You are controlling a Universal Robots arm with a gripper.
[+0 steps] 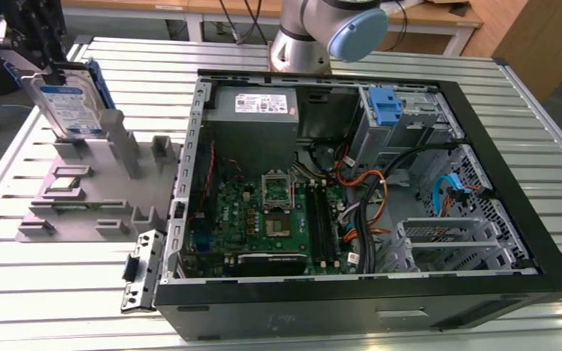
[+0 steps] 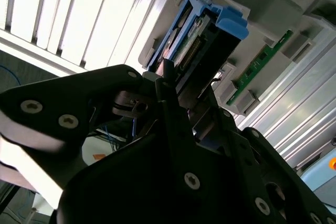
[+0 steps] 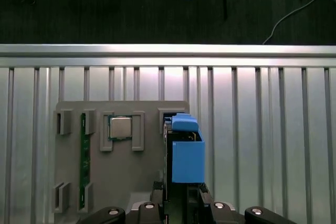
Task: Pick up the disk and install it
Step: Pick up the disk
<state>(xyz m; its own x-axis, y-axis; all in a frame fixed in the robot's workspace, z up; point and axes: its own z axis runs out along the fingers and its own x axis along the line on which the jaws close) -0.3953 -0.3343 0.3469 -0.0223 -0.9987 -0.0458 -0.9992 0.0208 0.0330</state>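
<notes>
Seemingly, two jaws clamp the one upright disk (image 1: 66, 110).

No print legible anywhere. Disk (image 1: 66, 102): white-and-blue label (image 1: 64, 110) on face, lines of print too small to make out. Grey power-supply box (image 1: 257, 110) in open computer case (image 1: 359, 307): white sticker (image 1: 264, 104) with dark print blocks, unreadable. Motherboard (image 1: 232, 212): small markings, not decipherable. Green circuit strip (image 3: 84, 156) on grey holder (image 3: 131, 171): no characters discernible.
</notes>
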